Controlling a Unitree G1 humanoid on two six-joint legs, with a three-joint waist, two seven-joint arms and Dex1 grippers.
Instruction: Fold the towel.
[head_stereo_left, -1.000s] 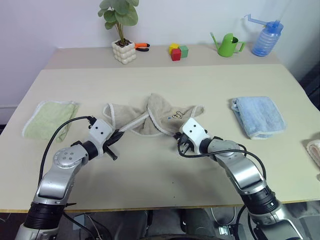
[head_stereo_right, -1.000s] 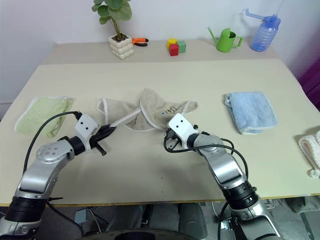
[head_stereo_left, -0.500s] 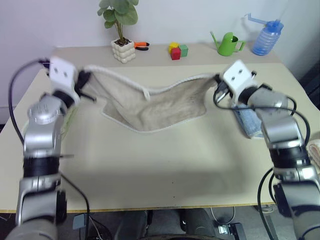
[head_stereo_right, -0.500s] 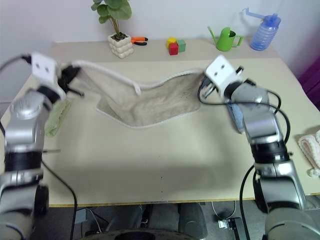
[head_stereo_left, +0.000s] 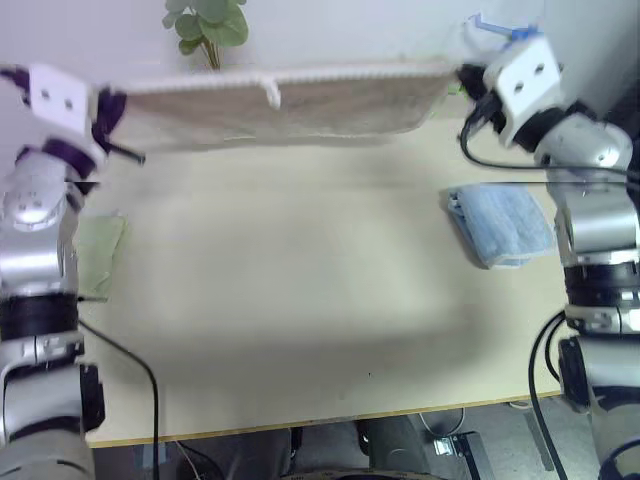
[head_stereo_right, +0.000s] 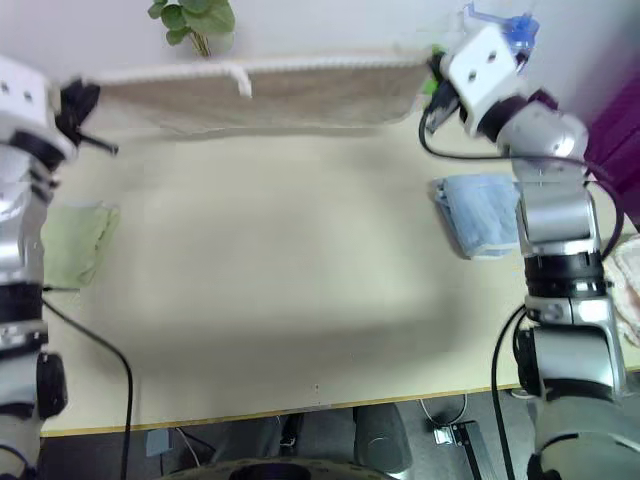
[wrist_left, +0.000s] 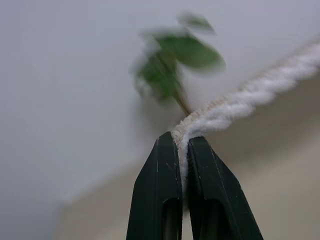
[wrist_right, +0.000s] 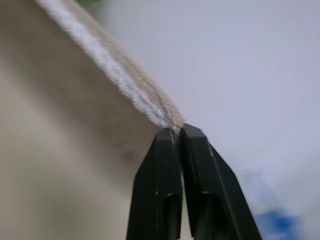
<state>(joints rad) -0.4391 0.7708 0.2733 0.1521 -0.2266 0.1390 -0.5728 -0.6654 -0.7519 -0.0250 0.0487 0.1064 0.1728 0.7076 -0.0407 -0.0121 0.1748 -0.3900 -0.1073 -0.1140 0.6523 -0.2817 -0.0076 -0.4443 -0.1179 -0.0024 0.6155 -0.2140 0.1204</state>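
The towel (head_stereo_left: 280, 100) hangs stretched left to right above the beige tabletop (head_stereo_left: 300, 300), one corner pinched in the closed left hand (wrist_left: 182, 142), the other in the closed right hand (wrist_right: 176, 131).

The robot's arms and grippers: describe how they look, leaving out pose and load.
Both arms are silver-grey metal segments with black joint bands. Each wrist carries a white boxy block with small dark holes and a loose black cable. The left gripper and right gripper each have two tapered, matte black fingers.

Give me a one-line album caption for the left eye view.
Both grippers, left gripper and right gripper, hold the beige towel stretched taut above the table.
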